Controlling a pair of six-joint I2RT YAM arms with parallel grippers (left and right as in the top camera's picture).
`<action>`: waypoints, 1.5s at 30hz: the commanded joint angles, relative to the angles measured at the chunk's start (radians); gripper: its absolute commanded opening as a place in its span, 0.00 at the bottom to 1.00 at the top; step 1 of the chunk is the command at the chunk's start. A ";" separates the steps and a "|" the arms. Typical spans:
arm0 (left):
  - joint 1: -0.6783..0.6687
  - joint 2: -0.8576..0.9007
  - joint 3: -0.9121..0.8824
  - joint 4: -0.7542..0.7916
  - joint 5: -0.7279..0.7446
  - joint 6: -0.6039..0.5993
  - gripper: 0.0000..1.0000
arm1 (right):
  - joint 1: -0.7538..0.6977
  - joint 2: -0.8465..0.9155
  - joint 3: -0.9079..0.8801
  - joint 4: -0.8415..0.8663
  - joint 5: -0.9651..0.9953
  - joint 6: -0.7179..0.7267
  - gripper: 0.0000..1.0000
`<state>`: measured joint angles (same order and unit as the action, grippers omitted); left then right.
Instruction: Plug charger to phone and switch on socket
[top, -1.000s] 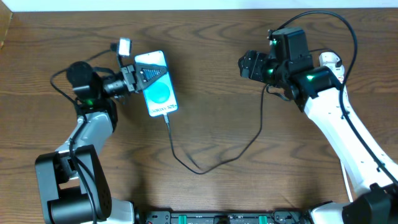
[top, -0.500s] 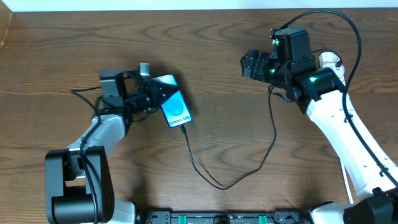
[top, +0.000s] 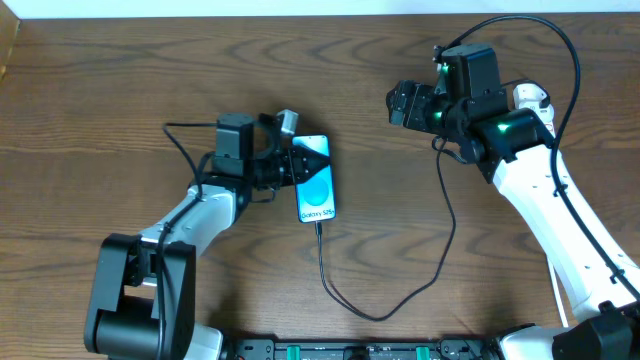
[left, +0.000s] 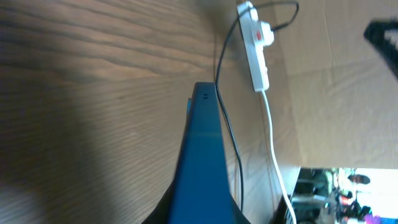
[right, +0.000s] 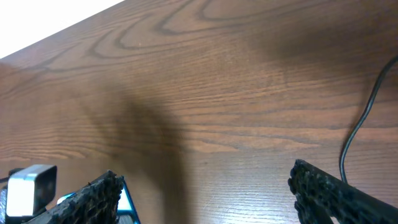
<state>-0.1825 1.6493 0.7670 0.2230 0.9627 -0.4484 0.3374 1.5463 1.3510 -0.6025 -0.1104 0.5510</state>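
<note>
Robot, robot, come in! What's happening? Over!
Left gripper shut on phone. Charger looks plugged in. Right gripper open, empty. Nothing seen blocking.

phone (top: 316, 192) screen | dark text "Galaxy" | rest of line unclear

Left pincer (top: 307, 158), gripping the phone (top: 317, 200), sits farther right and nearer the middle of the worktop (top: 120, 70) than one second ago. The phone's long axis turns from slanted to nearly straight. The charger (top: 380, 312) loop shifts rightward with it.
</note>
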 joint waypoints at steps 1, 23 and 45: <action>-0.043 0.003 0.015 0.002 0.012 0.065 0.07 | -0.004 -0.015 0.010 0.000 0.016 -0.018 0.86; -0.100 0.217 0.016 0.176 0.018 -0.098 0.07 | -0.004 -0.015 0.010 -0.005 0.034 -0.018 0.89; -0.100 0.220 0.016 0.106 -0.058 -0.132 0.07 | -0.003 -0.015 0.009 -0.011 0.033 -0.018 0.91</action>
<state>-0.2825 1.8633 0.7673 0.3294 0.8978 -0.5789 0.3374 1.5463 1.3510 -0.6094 -0.0921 0.5434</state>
